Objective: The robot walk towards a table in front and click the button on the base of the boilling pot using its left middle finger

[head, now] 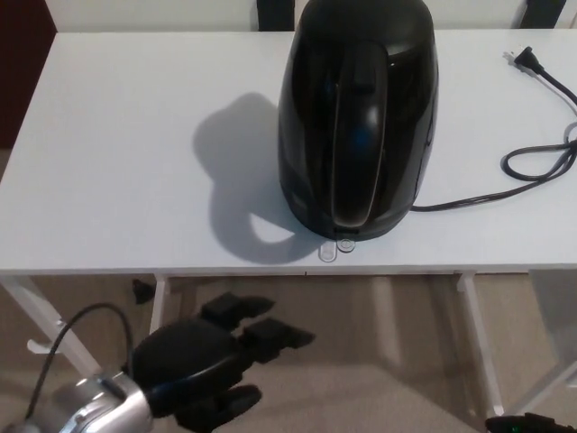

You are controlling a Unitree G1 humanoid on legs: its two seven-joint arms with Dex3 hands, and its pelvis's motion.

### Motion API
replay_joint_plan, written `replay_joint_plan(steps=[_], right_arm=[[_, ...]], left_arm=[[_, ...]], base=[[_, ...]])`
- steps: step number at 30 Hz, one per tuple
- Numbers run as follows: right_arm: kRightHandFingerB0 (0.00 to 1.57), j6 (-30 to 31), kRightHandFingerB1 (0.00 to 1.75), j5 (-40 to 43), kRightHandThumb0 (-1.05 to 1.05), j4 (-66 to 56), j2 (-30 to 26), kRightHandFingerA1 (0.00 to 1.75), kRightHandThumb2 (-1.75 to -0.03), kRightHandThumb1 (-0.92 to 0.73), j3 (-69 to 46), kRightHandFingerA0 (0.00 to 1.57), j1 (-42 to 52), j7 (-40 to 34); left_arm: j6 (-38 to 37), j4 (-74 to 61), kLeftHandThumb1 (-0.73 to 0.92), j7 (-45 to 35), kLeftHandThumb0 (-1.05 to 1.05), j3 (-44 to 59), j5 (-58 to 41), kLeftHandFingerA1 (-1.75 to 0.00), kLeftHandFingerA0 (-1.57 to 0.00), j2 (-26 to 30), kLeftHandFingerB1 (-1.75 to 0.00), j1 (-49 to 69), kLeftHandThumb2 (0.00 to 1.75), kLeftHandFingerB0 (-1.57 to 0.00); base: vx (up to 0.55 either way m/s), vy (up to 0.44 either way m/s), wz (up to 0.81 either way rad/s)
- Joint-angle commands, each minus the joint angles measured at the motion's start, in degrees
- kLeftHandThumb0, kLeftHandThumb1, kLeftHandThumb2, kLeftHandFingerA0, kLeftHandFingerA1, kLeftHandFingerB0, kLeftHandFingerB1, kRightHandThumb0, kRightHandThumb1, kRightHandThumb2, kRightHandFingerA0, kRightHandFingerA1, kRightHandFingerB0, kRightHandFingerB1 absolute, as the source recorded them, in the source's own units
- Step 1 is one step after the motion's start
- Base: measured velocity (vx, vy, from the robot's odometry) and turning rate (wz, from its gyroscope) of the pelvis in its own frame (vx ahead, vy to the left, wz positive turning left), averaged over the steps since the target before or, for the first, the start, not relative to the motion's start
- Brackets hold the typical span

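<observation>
Kettle (358,117) upright on table (117,153) | left robot hand (212,361) spread, empty, below edge

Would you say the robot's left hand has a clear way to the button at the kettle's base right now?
Probably yes. The left hand is below the table edge with fingers apart, and nothing lies between it and the button at the front of the kettle.

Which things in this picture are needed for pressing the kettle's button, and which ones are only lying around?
Needed for the job:
- black electric kettle
- clear button tabs at the kettle's base
- left hand, open, below the table edge
- white table

Only lying around:
- power cord, its plug lying unplugged on the table
</observation>
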Motion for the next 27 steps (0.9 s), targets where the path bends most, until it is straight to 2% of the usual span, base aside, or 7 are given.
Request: replay_joint_plan(steps=[1, 6, 12, 13, 15, 16, 27], right_arm=[[0.56, 1.81, 0.43, 1.2, -0.39, 0.31, -1.52, 0.52, -0.57, -0.55, -1.13, 0.9, -1.69, 1.16], [0.58, 1.5, 0.43, 0.62, -0.38, 0.86, -1.73, 0.52, -0.57, -0.56, -0.71, 0.89, -2.22, 1.07], [0.62, 0.54, 0.44, 1.1, -0.37, 1.24, -1.92, 0.51, -0.56, -0.57, -1.09, 0.89, -2.82, 1.89], [0.64, 0.4, 0.46, 0.97, -0.37, 1.16, -2.03, 0.52, -0.57, -0.57, -0.98, 0.89, -2.73, 1.91], [0.64, 0.66, 0.46, 0.88, -0.37, 0.82, -2.22, 0.52, -0.57, -0.57, -0.9, 0.89, -2.51, 2.04], [0.62, 1.05, 0.44, 0.95, -0.38, 0.92, -2.22, 0.5, -0.56, -0.57, -0.95, 0.89, -2.48, 2.18], [0.57, 0.49, 0.43, 1.55, -0.37, 0.65, -1.62, 0.51, -0.57, -0.58, -1.91, 0.86, -1.19, 3.24]], left_arm=[[-8.78, -7.01, 0.7, 12.01, -0.25, -7.59, 27.14, -0.48, 0.0, 6.9, -0.47, -7.64, 1.15, 0.0], [-7.29, -6.53, 0.74, 15.88, -0.48, -9.46, 29.12, -0.32, -0.14, 7.02, -0.31, -8.74, 0.74, -0.13], [-6.82, -5.49, 0.78, 17.26, -0.44, -11.08, 29.54, -0.32, -0.16, 6.23, -0.31, -11.29, 0.75, -0.15], [-6.39, -5.66, 0.71, 17.07, -0.25, -11.56, 30.26, -0.48, 0.0, 6.23, -0.47, -11.68, 1.15, 0.0], [-5.05, -6.3, 0.7, 15.25, -0.26, -12.39, 31.18, -0.48, 0.0, 6.11, -0.47, -12.2, 1.15, 0.0], [-5.09, -5.77, 0.74, 16.84, -0.47, -12.59, 31.17, -0.32, -0.15, 5.87, -0.32, -12.18, 0.74, -0.14], [-1.31, 1.1, 0.66, 19.17, -0.27, -14.58, 32.84, -0.48, 0.0, 3.56, -0.47, -15.76, 1.11, 0.0]], base=[[0.0, 0.0, 0.0], [0.0, 0.0, 0.0], [0.0, 0.0, 0.0], [0.0, 0.0, 0.0], [0.0, 0.0, 0.0], [0.0, 0.0, 0.0], [0.0, 0.0, 0.0]])
